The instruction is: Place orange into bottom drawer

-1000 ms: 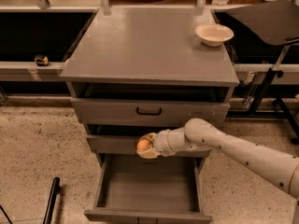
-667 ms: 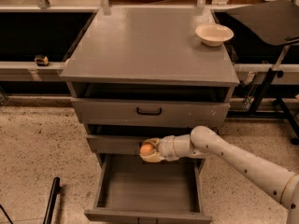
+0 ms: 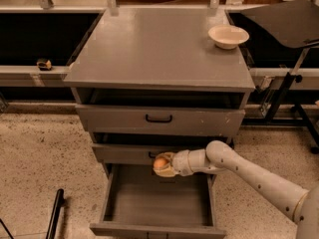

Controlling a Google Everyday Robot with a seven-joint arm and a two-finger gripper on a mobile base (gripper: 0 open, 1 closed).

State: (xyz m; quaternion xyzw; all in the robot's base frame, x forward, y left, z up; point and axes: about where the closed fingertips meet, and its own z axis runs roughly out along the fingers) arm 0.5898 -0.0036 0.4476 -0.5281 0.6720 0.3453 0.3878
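The orange (image 3: 160, 163) is small and round and sits between the fingers of my gripper (image 3: 163, 164). The gripper is shut on it and holds it in front of the middle drawer, just above the back of the bottom drawer (image 3: 158, 203). That drawer is pulled out, and its flat grey floor is bare. My white arm (image 3: 249, 176) reaches in from the lower right.
The grey cabinet (image 3: 159, 54) has a cream-white bowl (image 3: 228, 36) on its top at the back right. The top drawer (image 3: 159, 119) with a black handle is closed. A black stand (image 3: 286, 83) is at the right, a black rod (image 3: 54, 215) on the floor at lower left.
The gripper with the orange has shifted slightly right and down, closer over the open bottom drawer. The arm has drawn back a little to the right.
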